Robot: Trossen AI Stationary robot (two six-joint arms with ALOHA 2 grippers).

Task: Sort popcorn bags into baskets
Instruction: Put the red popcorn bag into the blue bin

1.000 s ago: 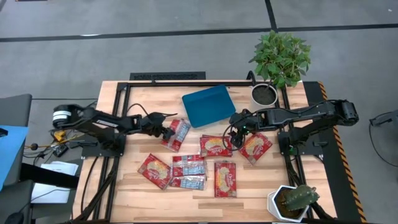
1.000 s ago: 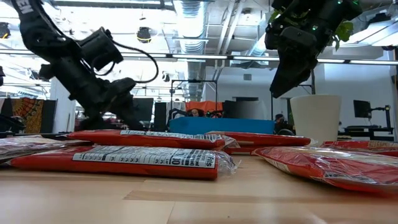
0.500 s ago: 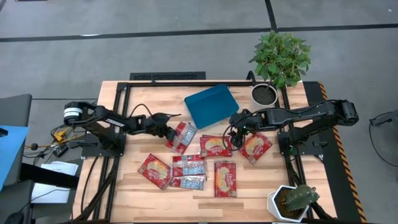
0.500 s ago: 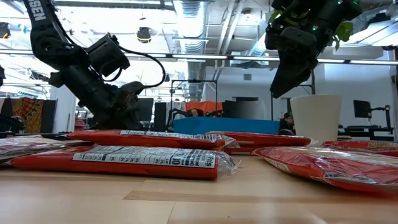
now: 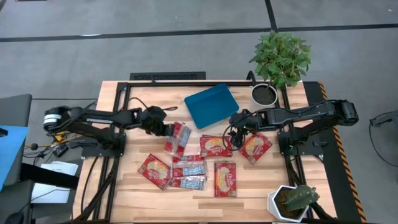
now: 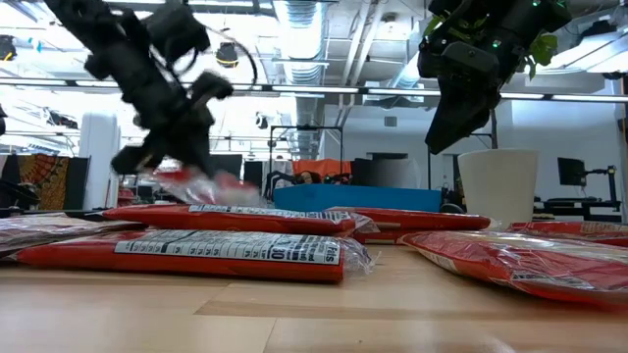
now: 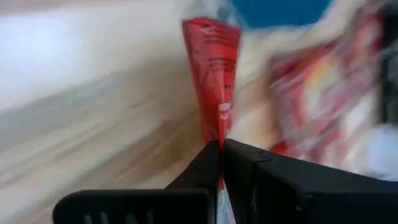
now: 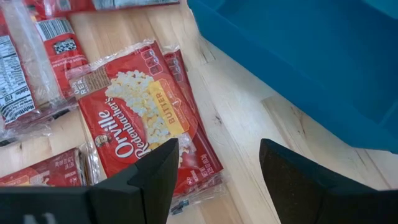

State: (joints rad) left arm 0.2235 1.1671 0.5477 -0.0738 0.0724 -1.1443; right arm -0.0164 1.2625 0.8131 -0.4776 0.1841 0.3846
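Popcorn bag point(image 7: 212, 68) pinched edge-on in left end effector point(image 7: 221, 148), off table.

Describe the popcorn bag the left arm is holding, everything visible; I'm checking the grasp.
The held popcorn bag is a flat, glossy red packet with small white print, seen nearly edge-on from the wrist. The left gripper has its jaws shut on one end, so the rest sticks out beyond them. In the low view it hangs tilted and blurred above the packets lying on the table, touching none. From above it sits left of the teal basket, outside it.
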